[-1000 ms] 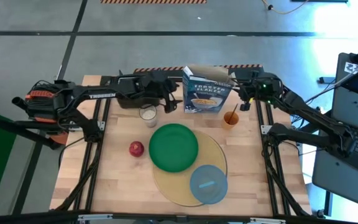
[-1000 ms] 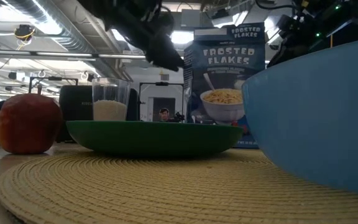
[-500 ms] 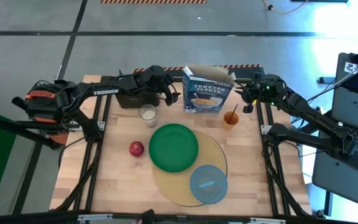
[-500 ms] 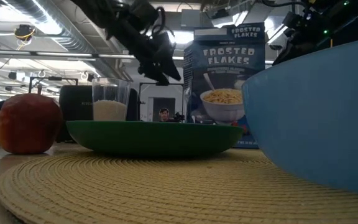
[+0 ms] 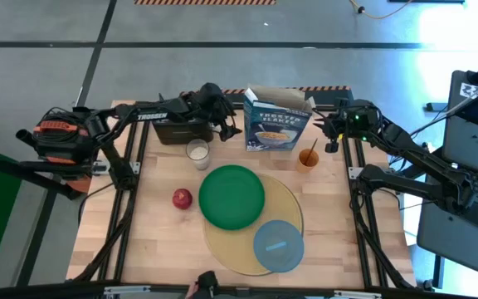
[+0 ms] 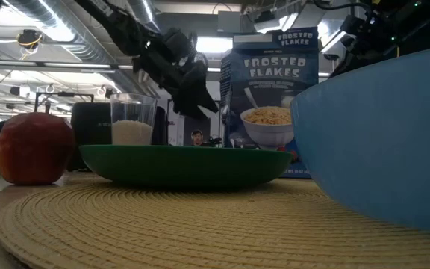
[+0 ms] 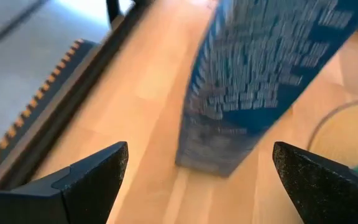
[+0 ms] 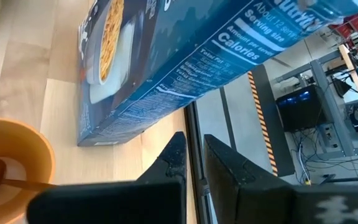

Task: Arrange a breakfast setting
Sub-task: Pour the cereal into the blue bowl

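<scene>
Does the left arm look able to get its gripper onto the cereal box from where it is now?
Probably yes. The left gripper hangs open just beside the cereal box, facing its narrow side, with bare table between them. The milk glass stands nearer the plate, out of that path.

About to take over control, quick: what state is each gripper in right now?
Left gripper: open, holding nothing, facing the narrow side of the cereal box.
Right gripper: nearly shut, holding nothing, beside the cereal box and orange cup.
</scene>
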You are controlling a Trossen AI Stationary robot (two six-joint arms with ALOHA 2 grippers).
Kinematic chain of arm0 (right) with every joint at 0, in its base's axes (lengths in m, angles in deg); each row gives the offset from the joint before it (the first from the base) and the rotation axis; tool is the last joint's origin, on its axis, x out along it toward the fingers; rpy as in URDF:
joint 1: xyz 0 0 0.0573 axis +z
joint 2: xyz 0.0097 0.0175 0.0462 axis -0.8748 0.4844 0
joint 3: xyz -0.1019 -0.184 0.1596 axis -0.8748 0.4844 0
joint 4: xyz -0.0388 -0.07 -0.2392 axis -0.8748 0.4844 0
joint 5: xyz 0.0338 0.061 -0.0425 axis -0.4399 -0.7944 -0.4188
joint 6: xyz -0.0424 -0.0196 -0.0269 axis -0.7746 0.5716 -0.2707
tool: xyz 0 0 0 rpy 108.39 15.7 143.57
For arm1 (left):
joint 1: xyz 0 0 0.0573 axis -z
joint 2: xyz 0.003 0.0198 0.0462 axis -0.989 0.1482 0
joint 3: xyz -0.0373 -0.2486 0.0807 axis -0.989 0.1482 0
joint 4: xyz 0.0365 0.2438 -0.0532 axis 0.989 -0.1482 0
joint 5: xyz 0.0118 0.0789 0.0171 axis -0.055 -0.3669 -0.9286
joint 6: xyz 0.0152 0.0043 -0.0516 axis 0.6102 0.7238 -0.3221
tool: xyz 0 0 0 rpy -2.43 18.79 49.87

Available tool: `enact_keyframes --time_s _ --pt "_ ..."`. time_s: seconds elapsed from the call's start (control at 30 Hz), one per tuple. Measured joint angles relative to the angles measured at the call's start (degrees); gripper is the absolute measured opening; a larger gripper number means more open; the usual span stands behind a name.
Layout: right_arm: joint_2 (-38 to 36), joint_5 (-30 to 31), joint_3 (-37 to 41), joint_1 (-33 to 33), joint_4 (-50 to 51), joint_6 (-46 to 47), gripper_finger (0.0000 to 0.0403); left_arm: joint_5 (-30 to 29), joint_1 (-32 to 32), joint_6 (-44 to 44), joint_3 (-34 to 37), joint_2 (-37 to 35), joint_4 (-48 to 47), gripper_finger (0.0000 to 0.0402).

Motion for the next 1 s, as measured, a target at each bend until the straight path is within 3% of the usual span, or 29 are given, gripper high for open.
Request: enact_keyframes --time_s 0.27,0.57,1.0 --pt "0.03 -0.9 0.0 0.02 -0.05 0.3 0.003 0.4 -0.24 0.21 0.01 5.38 5.46 0.0396" --pt "1.76 4.22 0.0 -0.02 -1.01 2.74 0.003 5.79 -0.45 0.14 0.0 8.42 12.39 0.0396" --pt "14.4 8.15 0.02 -0.02 -4.27 3.49 0.003 5.9 0.37 3.8 0.0 8.42 15.08 0.0396"
